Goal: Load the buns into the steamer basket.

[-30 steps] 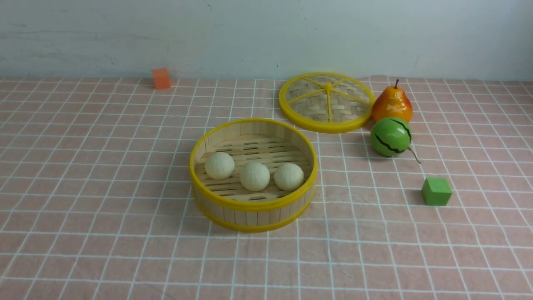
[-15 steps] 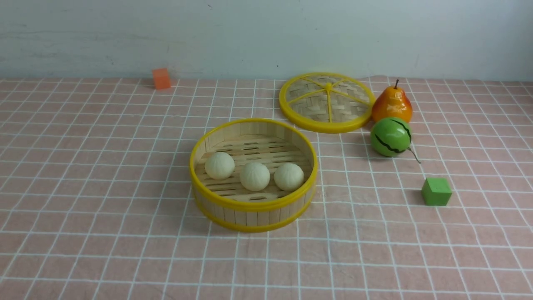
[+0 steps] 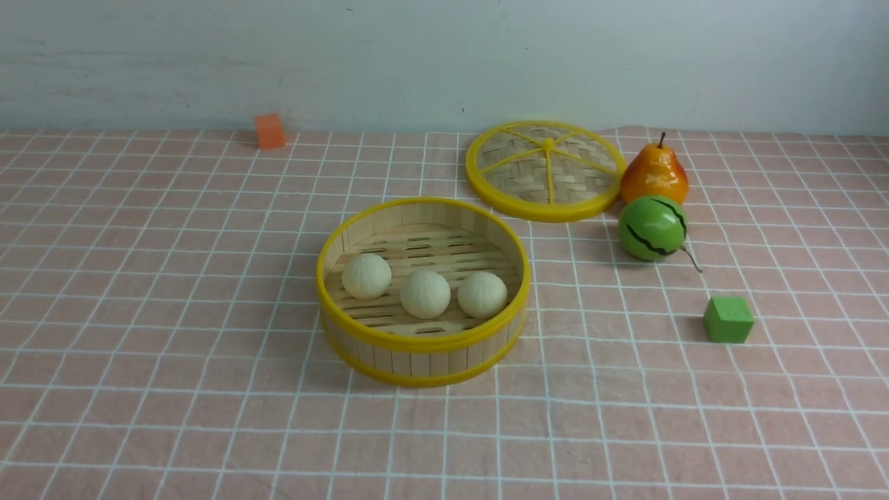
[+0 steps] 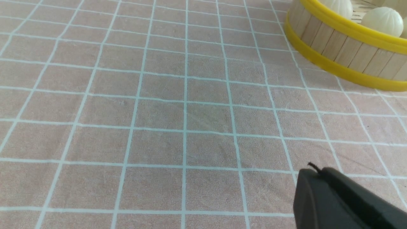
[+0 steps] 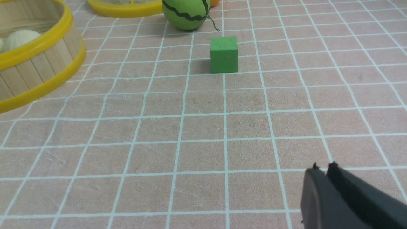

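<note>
The steamer basket stands on the checked cloth near the middle of the front view. Three cream-white buns lie in a row on its slatted floor: the left bun, the middle bun and the right bun. Neither arm shows in the front view. In the left wrist view my left gripper hangs shut and empty over bare cloth, well short of the basket. My right gripper is also shut with nothing in it, over the cloth and apart from the basket.
The woven yellow-rimmed lid lies flat at the back right. Beside it stand an orange pear and a green striped melon. A green cube sits right of the basket, and an orange cube by the far wall.
</note>
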Motion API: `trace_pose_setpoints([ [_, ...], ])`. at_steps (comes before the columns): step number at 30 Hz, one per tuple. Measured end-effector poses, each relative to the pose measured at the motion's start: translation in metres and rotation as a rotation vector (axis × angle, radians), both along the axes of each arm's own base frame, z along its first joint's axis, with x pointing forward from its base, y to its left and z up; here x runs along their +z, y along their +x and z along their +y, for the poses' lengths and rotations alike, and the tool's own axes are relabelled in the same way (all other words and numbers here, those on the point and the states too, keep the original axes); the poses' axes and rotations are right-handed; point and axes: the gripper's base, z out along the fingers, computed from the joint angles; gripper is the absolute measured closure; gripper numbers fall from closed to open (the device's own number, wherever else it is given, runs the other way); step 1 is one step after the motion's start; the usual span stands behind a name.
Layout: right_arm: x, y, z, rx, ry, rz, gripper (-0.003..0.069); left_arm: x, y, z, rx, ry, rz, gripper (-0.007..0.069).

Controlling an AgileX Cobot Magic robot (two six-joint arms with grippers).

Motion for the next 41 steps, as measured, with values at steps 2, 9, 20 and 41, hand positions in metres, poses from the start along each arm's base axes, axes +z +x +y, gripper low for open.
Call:
trace_pose_setpoints([
  [2, 0.0000, 0.0000, 0.0000, 0.000, 0.000, 0.000, 0.0620, 0.0000, 0.0000, 0.0000, 0.000, 0.000, 0.000, 0.0638],
  [9, 0.0000, 0.0000, 0.0000, 0.000, 0.000, 0.000, 0.0617, 0.0001, 0.0000, 0.0000, 0.000, 0.000, -0.001, 0.0638],
  [20, 0.0000, 0.0000, 0.0000, 0.000, 0.000, 0.000, 0.0605, 0.0001, 0.0000, 0.0000, 0.000, 0.000, -0.001, 0.0638],
  [41, 0.0000, 0.0000, 0.0000, 0.000, 0.000, 0.000, 0.0571, 0.0002, 0.0001, 0.0000, 0.000, 0.000, -0.002, 0.0623],
])
